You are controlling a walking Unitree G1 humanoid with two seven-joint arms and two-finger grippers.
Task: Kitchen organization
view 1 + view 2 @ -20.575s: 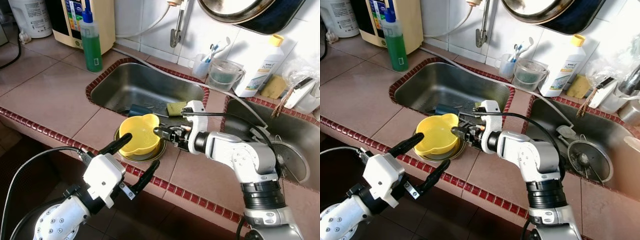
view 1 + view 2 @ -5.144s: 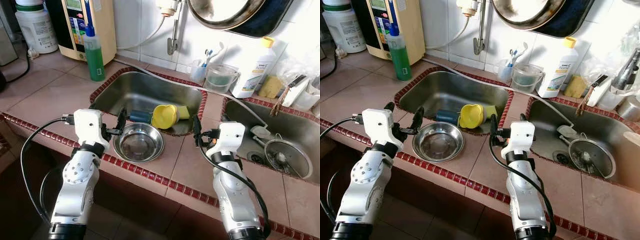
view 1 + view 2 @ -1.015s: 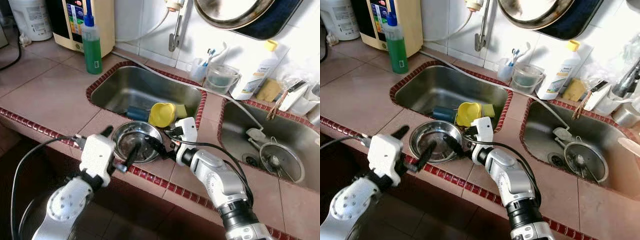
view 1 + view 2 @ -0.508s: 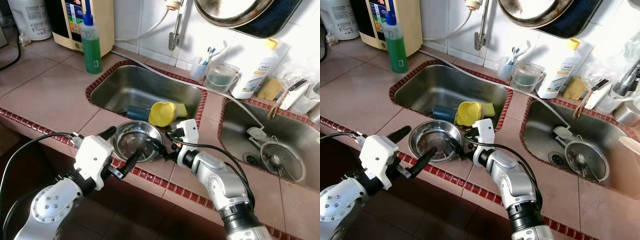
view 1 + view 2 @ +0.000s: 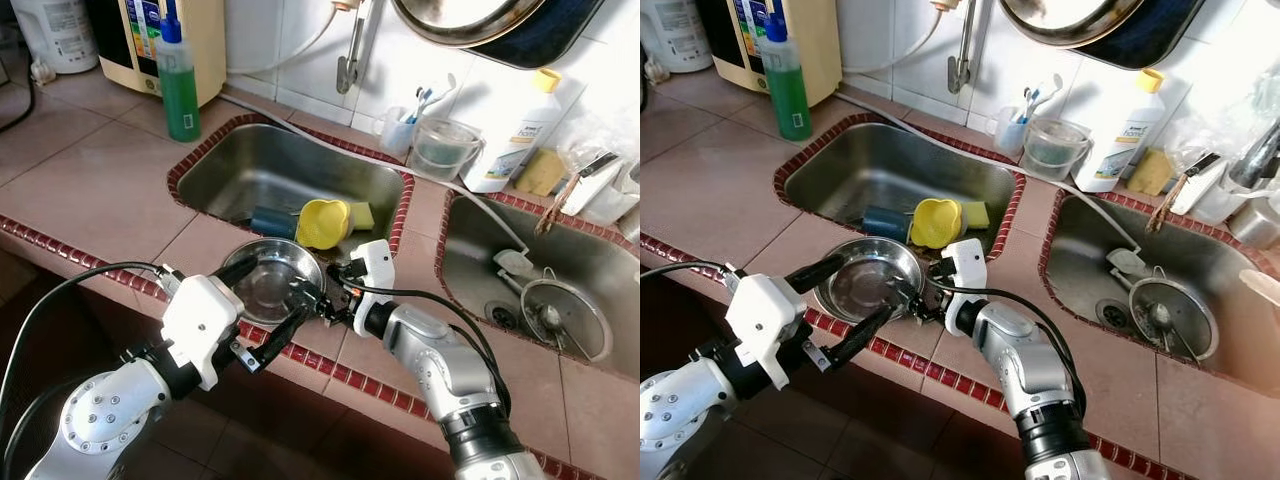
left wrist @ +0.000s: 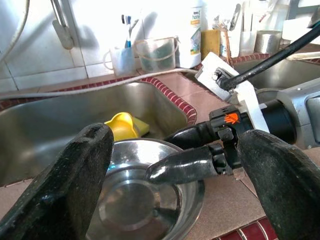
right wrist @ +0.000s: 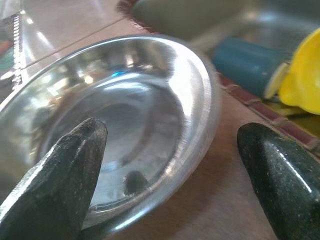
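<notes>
Left end effector (image 5: 262, 305) is being held nearest, off the desk (image 5: 95, 195) edge, fingers spread wide and holding nothing; it is being aimed at the steel bowl (image 5: 270, 275), probably to take the near rim.

Right end effector (image 5: 308, 298) is being set at the bowl's right rim, fingers apart, one inside the bowl and one outside, straddling the rim but not yet closed on it. This looks like a pinch being prepared for lifting.

The bowl is being left on the desk, just in front of the left sink (image 5: 290, 175).

Behind it, in the sink, a yellow cup (image 5: 325, 222) is lying on its side beside a blue item (image 5: 272, 222) and a sponge (image 5: 361, 214).
</notes>
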